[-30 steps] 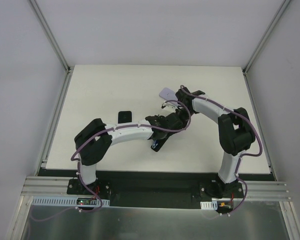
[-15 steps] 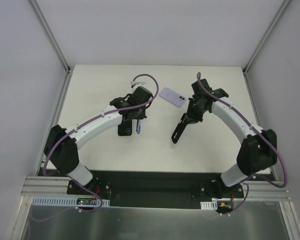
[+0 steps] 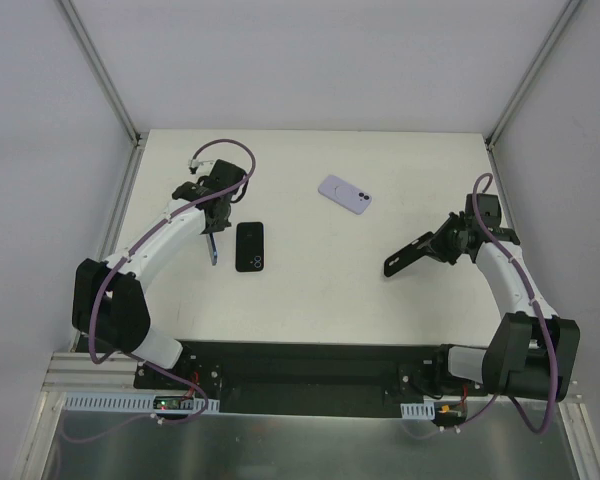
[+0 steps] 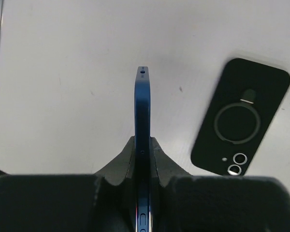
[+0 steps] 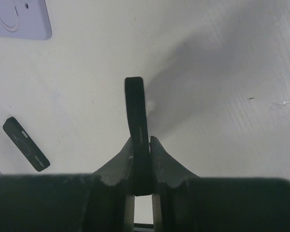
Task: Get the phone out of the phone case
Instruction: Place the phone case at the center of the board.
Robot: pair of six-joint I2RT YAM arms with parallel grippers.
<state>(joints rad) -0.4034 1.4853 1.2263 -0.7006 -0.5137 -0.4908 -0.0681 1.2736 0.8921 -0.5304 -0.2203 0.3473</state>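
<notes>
Grippers over a white table (image 3: pixel 310 300): we see 2 arms stretched out from the near edge, each clamping something that shows edge-on to its wrist camera. The right gripper (image 5: pixel 141 145), on the right side of the table, is closed tight on a thin black case (image 5: pixel 135 106), which sticks out from its fingers toward the middle. The left gripper (image 4: pixel 142 145), on the left side, is pinched on a blue phone (image 4: pixel 141 106), held bare, with no case around it. Just beside that phone a second black case (image 4: pixel 241 123) lies flat, ring and 2 lenses up; we cannot tell whether it holds anything. Farther back, near the middle, a lilac case (image 3: pixel 344 194) lies flat, well apart from both arms.
</notes>
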